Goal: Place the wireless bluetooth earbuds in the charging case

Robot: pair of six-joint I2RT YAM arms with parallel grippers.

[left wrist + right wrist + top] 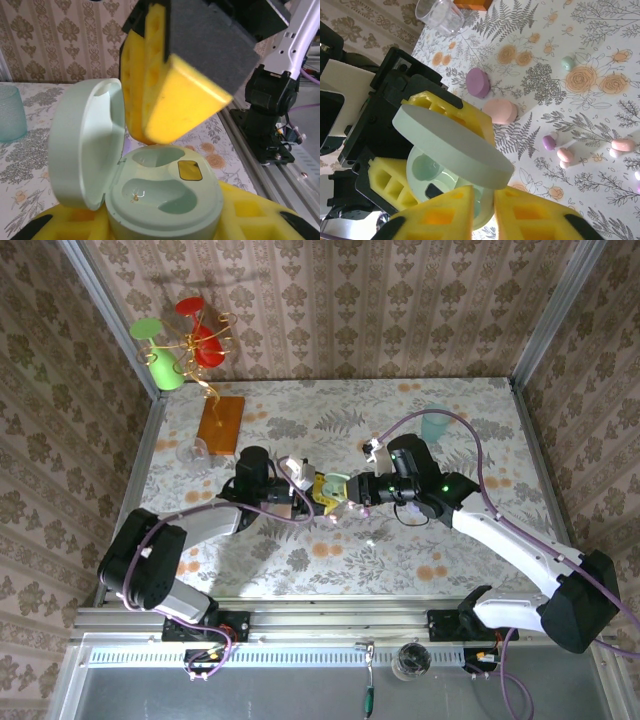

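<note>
1. The left fingers, yellow and blocky, are clamped on the base of the mint charging case, 1 on each side.
2. The case is held up off the counter with its lid wide open, standing upright at the left in the left wrist view. The base shows 2 pockets and a small yellow window. Whether a bud sits in either pocket I cannot tell.
3. The right fingers stand close together with only a thin slit between them. Their tips hang just over the open base, near the hinge. Whether they pinch anything is hidden.
4. From above, the 2 pairs of fingers meet tip to tip over the middle of the counter, the left arm reaching in from the left and the right arm from the right.
5. The earbuds lie loose on the counter, apart from the held case. A lilac bud lies just beside a pink bud. Another pink bud lies further along, and a mint bud lies well apart from them.
6. 2 closed oval cases, a purple case and a pink case, lie near each other to the left of the buds.
7. Further out are a clear glass and an orange wooden block at the far left. A teal cup stands at the far right. A wire rack with green and red cups stands in the back left corner.
</note>
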